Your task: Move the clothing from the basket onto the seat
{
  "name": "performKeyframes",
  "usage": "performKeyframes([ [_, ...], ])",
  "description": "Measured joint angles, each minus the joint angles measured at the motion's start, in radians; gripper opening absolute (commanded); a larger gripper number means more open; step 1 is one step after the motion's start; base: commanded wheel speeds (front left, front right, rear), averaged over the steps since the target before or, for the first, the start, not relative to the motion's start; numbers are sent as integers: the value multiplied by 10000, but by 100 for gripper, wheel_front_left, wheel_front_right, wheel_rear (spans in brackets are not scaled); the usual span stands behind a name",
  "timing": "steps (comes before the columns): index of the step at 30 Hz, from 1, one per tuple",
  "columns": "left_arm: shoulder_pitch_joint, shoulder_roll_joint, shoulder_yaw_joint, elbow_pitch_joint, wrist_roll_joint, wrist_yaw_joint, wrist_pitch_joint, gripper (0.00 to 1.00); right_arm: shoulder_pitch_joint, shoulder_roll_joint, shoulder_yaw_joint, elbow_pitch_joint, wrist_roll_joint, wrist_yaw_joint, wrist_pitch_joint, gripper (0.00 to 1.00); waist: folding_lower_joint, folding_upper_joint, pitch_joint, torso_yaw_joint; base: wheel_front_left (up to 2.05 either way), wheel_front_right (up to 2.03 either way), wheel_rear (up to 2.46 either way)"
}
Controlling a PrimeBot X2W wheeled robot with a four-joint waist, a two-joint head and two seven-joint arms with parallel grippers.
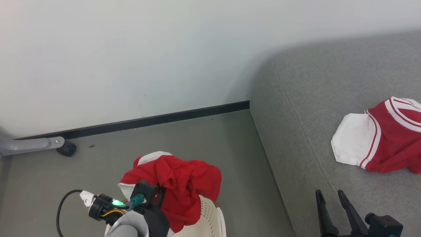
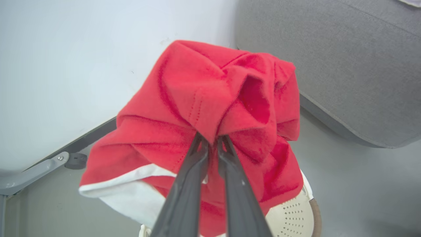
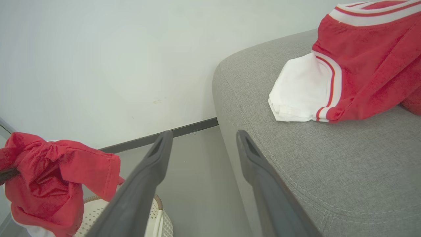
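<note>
My left gripper [image 2: 212,140] is shut on a bunched red-and-white garment [image 2: 210,108], holding it up above the cream perforated basket [image 2: 292,214]. In the head view that garment [image 1: 181,184] hangs from the left gripper, with the basket [image 1: 210,217] under it at the bottom edge. A second red-and-white garment [image 1: 378,135] lies on the grey seat [image 1: 296,98] at the right. My right gripper [image 1: 332,196] stands open over the seat's front edge, nothing between its fingers [image 3: 144,177]. The right wrist view shows the seated garment [image 3: 348,72] and the held one [image 3: 49,177].
A pale wall with a dark baseboard [image 1: 148,120] runs behind the basket. A grey metal leg with a black foot [image 1: 65,148] sits at the far left on the grey floor [image 1: 204,144]. A black cable [image 1: 62,204] loops beside my left wrist.
</note>
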Motion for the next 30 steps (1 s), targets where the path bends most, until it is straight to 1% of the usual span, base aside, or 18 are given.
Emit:
performKeyframes([
  [5, 242, -6, -125, -1269, -339, 0, 2, 0, 24, 6, 4, 38, 12, 161, 0, 100, 0, 0, -516, 271, 0, 0, 0],
  [7, 601, -15, -215, -1987, -558, 0, 2, 0, 159, 8, -4, 63, 13, 173, 0, 100, 1, 0, -807, 427, 0, 0, 0],
  [13, 1175, -2, -374, -3432, -961, 0, 2, 0, 477, 48, 0, 29, 27, 290, 0, 100, 1, 0, -1276, 736, 0, 0, 0],
  [18, 1496, 54, -399, -4736, -1051, 0, 0, 0, 597, 81, 33, -17, 27, 349, 0, 100, 1, 0, -1540, 948, 0, 0, 0],
  [21, 1815, 178, -393, -5490, -1304, 0, 0, 0, 627, 88, 73, -86, 27, 424, 0, 100, 0, 1, -1652, 1035, 0, 0, 0],
  [30, 2359, 489, -491, -7492, -1365, 0, 0, 0, 800, 102, -33, -280, -58, 424, 0, 100, 2, 1, -1806, 1279, 0, 0, 0],
])
